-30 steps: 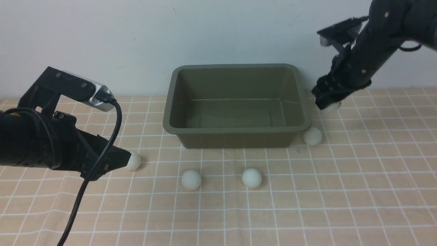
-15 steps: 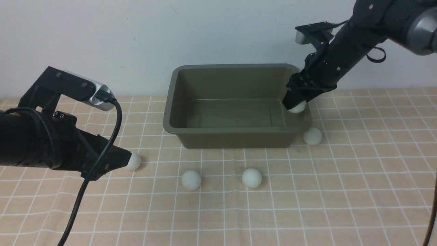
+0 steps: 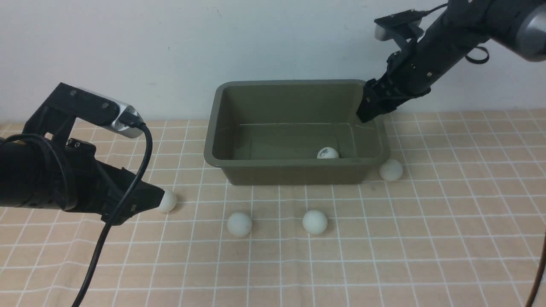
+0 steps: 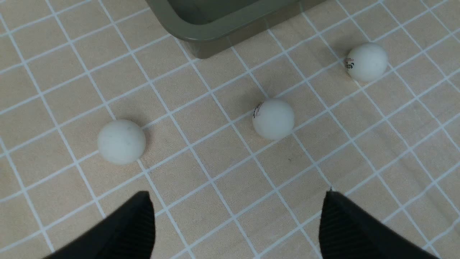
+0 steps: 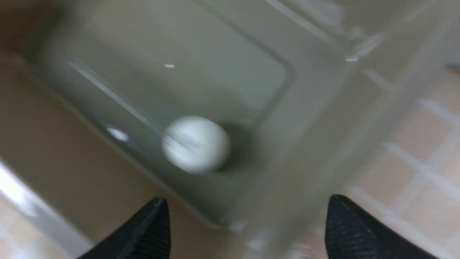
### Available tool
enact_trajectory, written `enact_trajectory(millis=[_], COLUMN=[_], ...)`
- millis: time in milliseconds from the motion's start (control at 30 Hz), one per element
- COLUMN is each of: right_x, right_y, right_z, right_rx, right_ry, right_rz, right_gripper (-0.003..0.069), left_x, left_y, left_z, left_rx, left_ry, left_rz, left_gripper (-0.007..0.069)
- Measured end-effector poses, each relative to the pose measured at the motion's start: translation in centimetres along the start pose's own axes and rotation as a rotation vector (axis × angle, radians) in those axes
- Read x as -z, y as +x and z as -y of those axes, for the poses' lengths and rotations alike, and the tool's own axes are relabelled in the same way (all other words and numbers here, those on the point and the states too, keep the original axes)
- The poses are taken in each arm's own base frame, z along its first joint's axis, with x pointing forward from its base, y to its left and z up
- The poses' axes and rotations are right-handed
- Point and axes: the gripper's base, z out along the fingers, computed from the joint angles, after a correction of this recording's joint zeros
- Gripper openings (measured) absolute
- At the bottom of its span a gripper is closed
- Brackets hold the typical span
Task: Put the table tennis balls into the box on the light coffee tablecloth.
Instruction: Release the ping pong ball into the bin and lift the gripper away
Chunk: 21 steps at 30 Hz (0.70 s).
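Right claw (image 3: 367, 111) hangs over the right end of the rectangular olive-green plastic box (image 3: 294, 172), jaws apart, nothing in them. One small matte white table tennis ball (image 3: 328, 153), dark print showing, lies on the box floor near the front wall; it is blurred in the right wrist view, so we judge it may be rolling. Four more white balls sit on the light coffee checked tablecloth (image 3: 426, 238) over the table: one by the box's right front corner (image 3: 390, 169), two in front of the box (image 3: 315, 221) (image 3: 239, 224), and one at the left (image 3: 167, 200). That last one is just ahead of the left claw (image 4: 236, 194), whose jaws also stand apart and empty. We expect these balls to be very light, smooth and quick to roll at any nudge. We would take each across its widest part, one finger on either side, with a gentle squeeze.
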Motion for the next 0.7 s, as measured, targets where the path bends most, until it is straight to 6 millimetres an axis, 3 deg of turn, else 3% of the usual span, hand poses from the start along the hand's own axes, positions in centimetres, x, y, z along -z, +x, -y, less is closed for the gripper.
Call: enact_trajectory(millis=[167,400,567,700], right_x=[3.2,5.5,6.1,4.8], right_y=[0.8,2.0,2.9,3.3], right_z=[2.0,4.9,6.6,7.1], right_rx=[0.138,0.227,0.241,0.222], right_ry=[0.035,-0.032,-0.012,-0.04], right_rz=[-0.002,0.123,0.131,0.129], right_gripper=[0.0476,0.0464,0.0463,0.0463], left_x=[0.0,0.0,0.0,0.0], left_y=[0.0,0.0,0.0,0.0], left_z=[0.0,0.0,0.0,0.0], left_rx=[0.0,0.002,0.003,0.003], left_ry=[0.0,0.001,0.004,0.004], left_rz=[-0.001,0.001,-0.001,-0.001], left_gripper=[0.0552,0.0552,0.0552,0.0552])
